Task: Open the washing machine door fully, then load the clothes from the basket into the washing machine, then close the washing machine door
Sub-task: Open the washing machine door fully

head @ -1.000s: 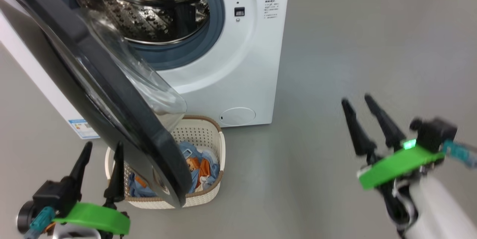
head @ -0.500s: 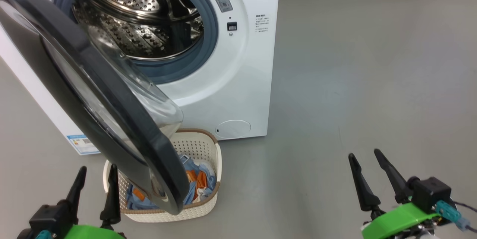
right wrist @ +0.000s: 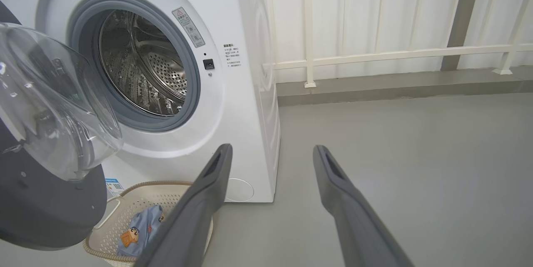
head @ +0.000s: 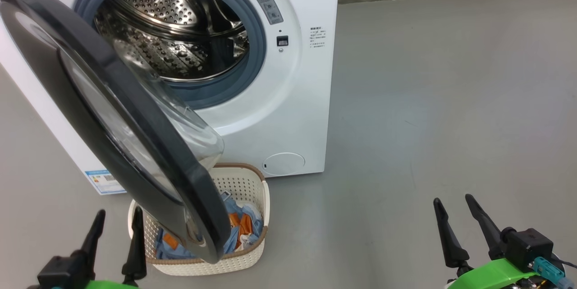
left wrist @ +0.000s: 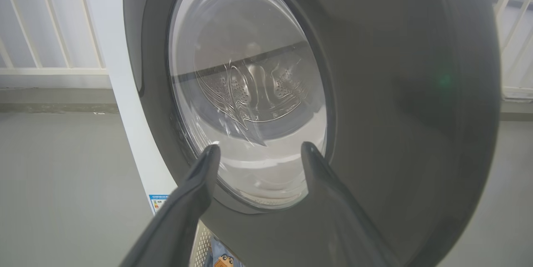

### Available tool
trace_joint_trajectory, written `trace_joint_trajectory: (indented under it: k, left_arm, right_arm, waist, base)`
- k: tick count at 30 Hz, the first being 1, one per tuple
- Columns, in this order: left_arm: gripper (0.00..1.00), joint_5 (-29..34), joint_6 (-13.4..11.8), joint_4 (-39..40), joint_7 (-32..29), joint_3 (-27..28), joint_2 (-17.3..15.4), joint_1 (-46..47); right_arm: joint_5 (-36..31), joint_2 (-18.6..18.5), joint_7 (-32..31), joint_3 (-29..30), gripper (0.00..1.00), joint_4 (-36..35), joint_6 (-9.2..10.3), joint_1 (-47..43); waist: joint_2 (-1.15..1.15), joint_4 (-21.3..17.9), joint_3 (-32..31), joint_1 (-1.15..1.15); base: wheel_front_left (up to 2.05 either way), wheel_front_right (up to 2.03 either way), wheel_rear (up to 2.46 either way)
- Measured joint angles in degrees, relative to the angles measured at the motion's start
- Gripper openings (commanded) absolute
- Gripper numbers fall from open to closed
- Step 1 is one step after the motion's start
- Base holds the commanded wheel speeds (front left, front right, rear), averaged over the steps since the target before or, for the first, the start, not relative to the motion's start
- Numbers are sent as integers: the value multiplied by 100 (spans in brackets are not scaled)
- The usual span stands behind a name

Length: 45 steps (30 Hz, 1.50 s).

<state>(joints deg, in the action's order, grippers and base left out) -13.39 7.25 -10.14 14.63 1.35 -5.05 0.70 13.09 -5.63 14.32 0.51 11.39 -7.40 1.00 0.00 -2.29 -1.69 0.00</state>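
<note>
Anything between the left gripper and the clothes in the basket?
Yes: the partly open door hangs over the basket, its black rim between the left gripper and the clothes. From the right gripper, the basket looks unobstructed.

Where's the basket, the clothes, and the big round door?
basket [head: 235, 184]: head view, its back wall with the little holes.
clothes [head: 251, 222]: head view, blue cloth inside the basket.
door [head: 209, 217]: head view, black rim near its lower end.
</note>
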Motion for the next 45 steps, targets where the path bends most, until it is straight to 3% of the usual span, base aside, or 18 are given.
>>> trace_joint_trajectory:
  k: [42,43,44,45]
  left_arm:
    - [100,-4,-44,27,0,-82,-33,-168]
    - [82,-3,-44,27,0,-82,-33,-168]
    - [24,-3,-44,27,0,-82,-33,-168]
    - [0,-3,-44,27,0,-82,-33,-168]
  right_arm:
    - [-245,146,-1,202,100,341,0,29]
    - [-245,146,-1,202,100,346,0,29]
    - [-245,146,-1,202,100,350,0,29]
    - [-245,146,-1,203,100,354,0,29]
  waist:
    - [0,95,25,0]
    - [0,95,26,0]
    - [0,95,28,0]
    - [0,95,30,0]
  base:
    - [0,0,0]
    - [0,0,0]
    - [0,0,0]
    - [0,0,0]
